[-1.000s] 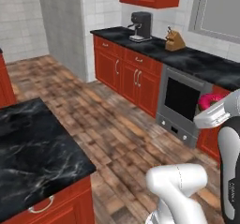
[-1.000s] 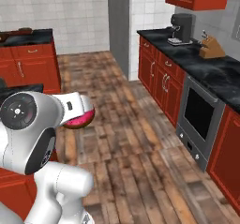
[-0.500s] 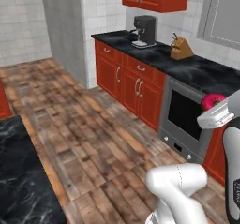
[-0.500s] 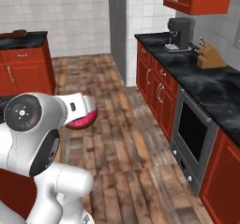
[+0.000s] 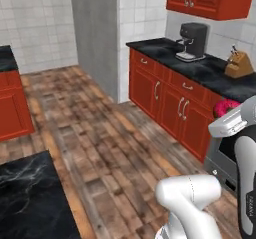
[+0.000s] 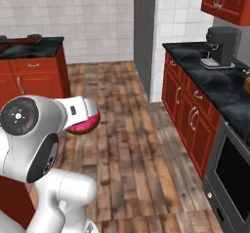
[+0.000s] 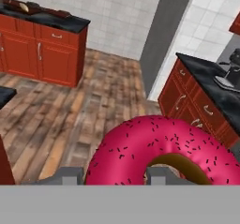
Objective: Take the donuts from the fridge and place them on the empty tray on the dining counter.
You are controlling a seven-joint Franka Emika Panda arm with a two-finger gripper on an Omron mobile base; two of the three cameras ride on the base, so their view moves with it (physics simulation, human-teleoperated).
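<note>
Donut point(image 7: 161, 148): red-pink frosting, dark sprinkles, tan underside. Cabinets point(image 5: 167, 95): red, silver handles. Counter tops point(image 6: 215, 78): black, white veining. Floor point(image 5: 100, 133): brown wood planks, mixed tones. Wall tiles point(image 6: 73, 12): white. Coffee machine point(image 5: 191, 40): dark grey. Knife block point(image 5: 238, 65): tan.

Legible text, labels, brands, numbers, signs: the brand name FRANKA on the robot arm. The coffee machine point(image 5: 192, 41), the red cabinet fronts point(image 5: 161, 93), the oven door point(image 6: 230, 175) and the white wall tiles point(image 6: 73, 17) all carried plain, unmarked surfaces; the pink-frosted donut point(image 7: 164, 150) bore only dark sprinkles, no lettering.
</note>
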